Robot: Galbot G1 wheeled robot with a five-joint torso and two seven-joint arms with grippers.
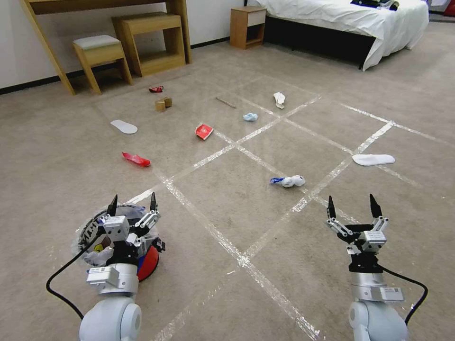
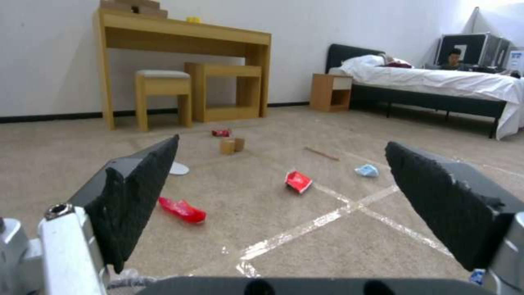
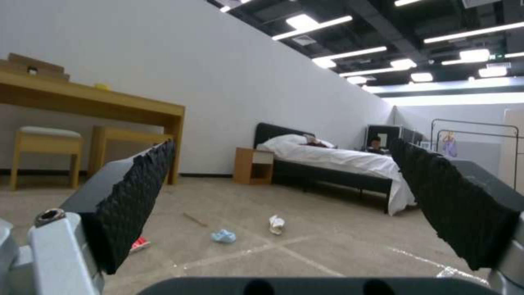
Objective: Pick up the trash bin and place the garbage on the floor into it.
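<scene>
On a beige carpeted floor (image 1: 227,156) crossed by shiny tape lines, the left gripper (image 1: 132,204) hovers just above the red bin (image 1: 150,263) with its clear bag liner, fingers apart and holding nothing. The right gripper (image 1: 353,206) hangs over bare carpet well to the right, fingers also spread and empty. Garbage lies scattered farther ahead: a red wrapper (image 1: 136,159), a crushed red can (image 1: 204,131), a white tissue (image 1: 292,181), a blue mask (image 1: 250,116), cardboard bits (image 1: 163,103), a stick (image 1: 226,102) and two white insoles (image 1: 123,126), with a desk (image 2: 180,35), a stool (image 1: 100,54) and a bed (image 1: 350,14) beyond.
</scene>
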